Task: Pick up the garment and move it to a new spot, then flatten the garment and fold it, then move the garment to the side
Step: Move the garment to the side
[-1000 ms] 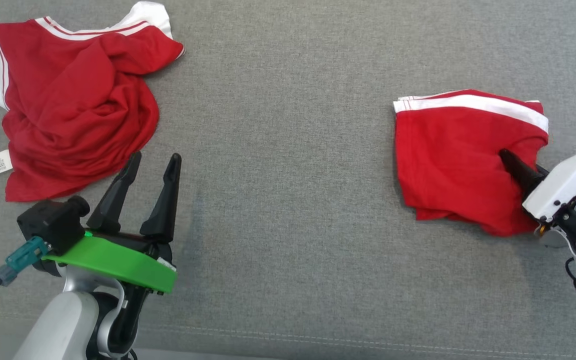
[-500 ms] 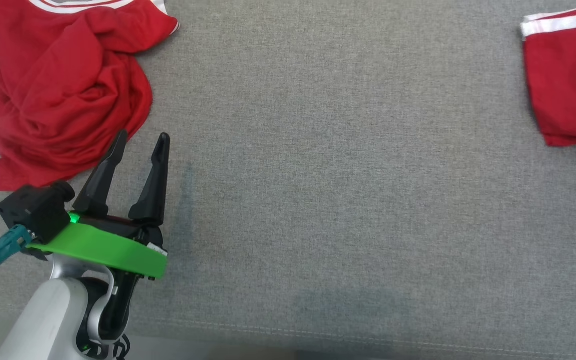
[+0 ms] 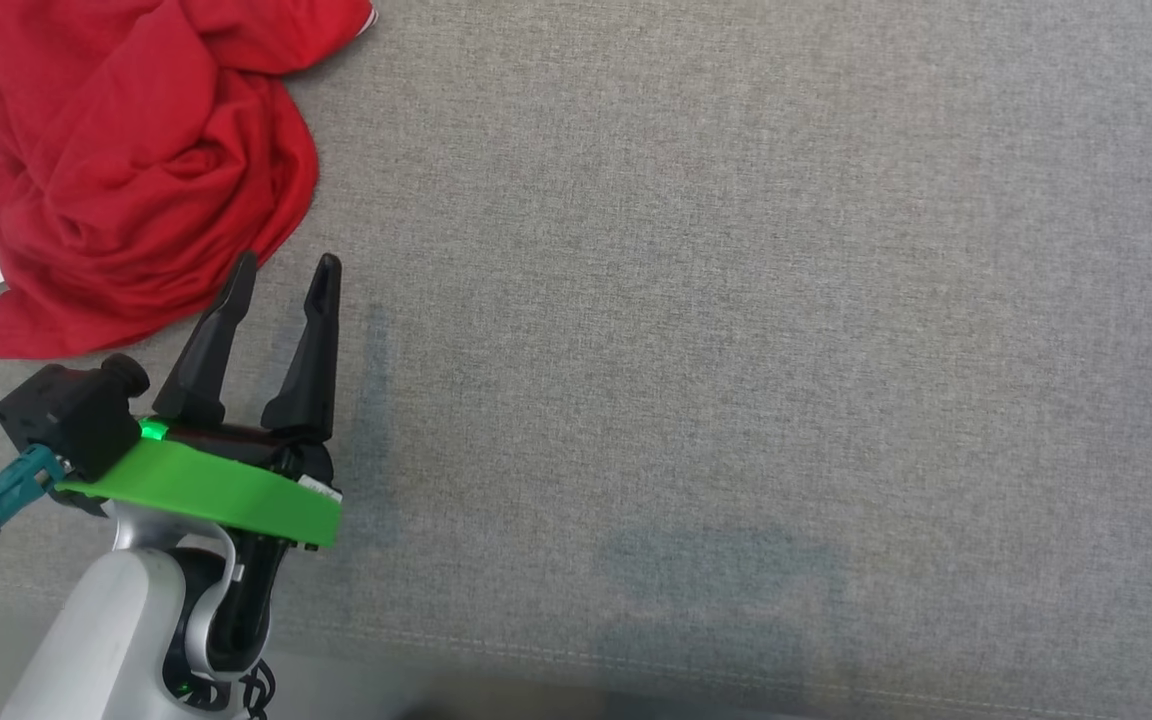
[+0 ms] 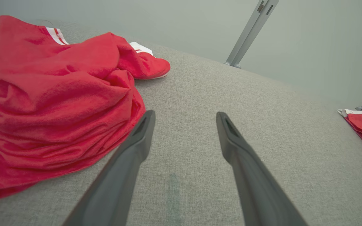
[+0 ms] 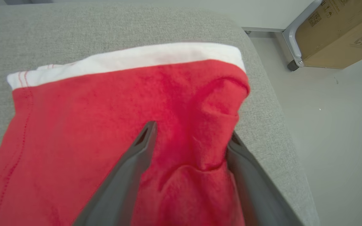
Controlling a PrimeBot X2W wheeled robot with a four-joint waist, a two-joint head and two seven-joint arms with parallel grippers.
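The folded garment (image 5: pixel 83 125) is seen on the bench (image 3: pixel 696 300) between the right jaws, spread wide and gripping nothing, so the move-aside step is judged done; next, a crumpled garment (image 3: pixel 126 150) just left of the wide, empty left jaws must be grasped.

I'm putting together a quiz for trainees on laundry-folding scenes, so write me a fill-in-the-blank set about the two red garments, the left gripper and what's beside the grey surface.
1. The crumpled garment lies on the robot's ___ side.
2. The folded garment has a ___ band along one edge.
3. The left gripper is ___, holding nothing.
4. Beyond the edge of the grey surface sits a ___ box.

Missing words: left; white; open; cardboard.
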